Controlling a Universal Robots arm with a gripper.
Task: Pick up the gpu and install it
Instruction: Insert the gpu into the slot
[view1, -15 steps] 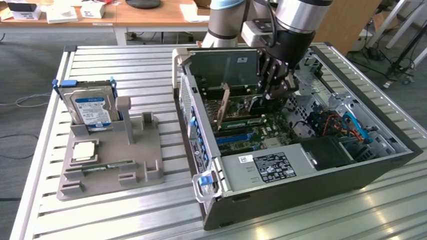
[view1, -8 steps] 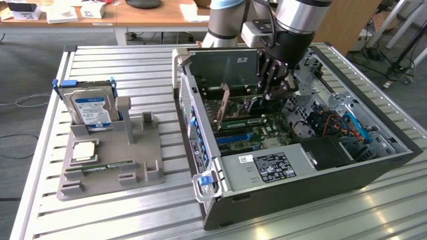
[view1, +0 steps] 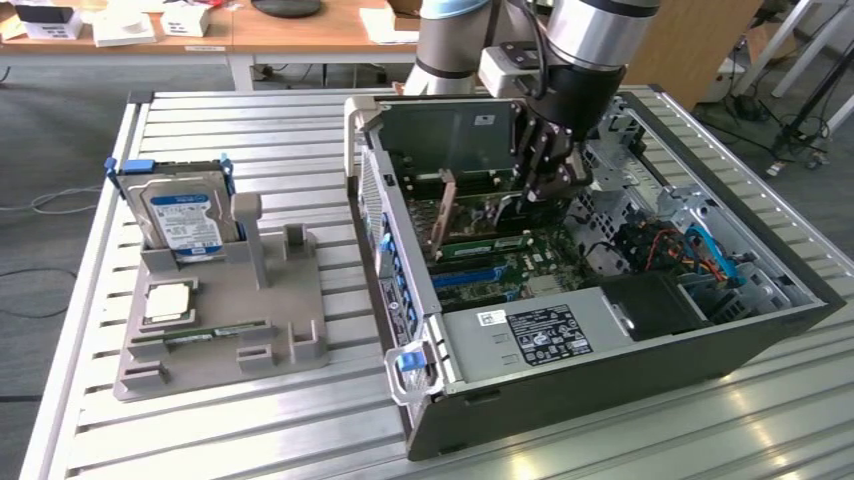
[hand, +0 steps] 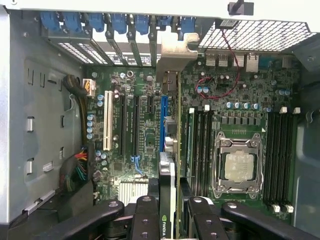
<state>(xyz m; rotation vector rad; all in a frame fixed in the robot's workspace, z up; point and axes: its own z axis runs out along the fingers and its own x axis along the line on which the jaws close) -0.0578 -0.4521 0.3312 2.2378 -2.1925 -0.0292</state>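
Observation:
The gpu (hand: 172, 125) is seen edge-on in the wrist view as a thin card running along the motherboard beside the blue expansion slot (hand: 163, 117). Its greyish metal bracket (hand: 176, 52) is close to the row of blue slot latches at the case's rear wall. My gripper (hand: 170, 222) is shut on the card's near end, with a black finger (hand: 145, 215) on each side. In the exterior view my gripper (view1: 550, 185) reaches down into the open computer case (view1: 641, 350), holding the gpu (view1: 467, 205) just above the board. I cannot tell whether the card touches the slot.
A grey fixture tray (view1: 287, 330) on the exterior view's left carries a hard drive (view1: 184, 218), a processor chip (view1: 171, 300) and a memory stick (view1: 220, 330). Inside the case are the processor socket (hand: 237, 167), memory slots (hand: 200, 145) and cables (hand: 75, 172). The case walls stand close around the gripper.

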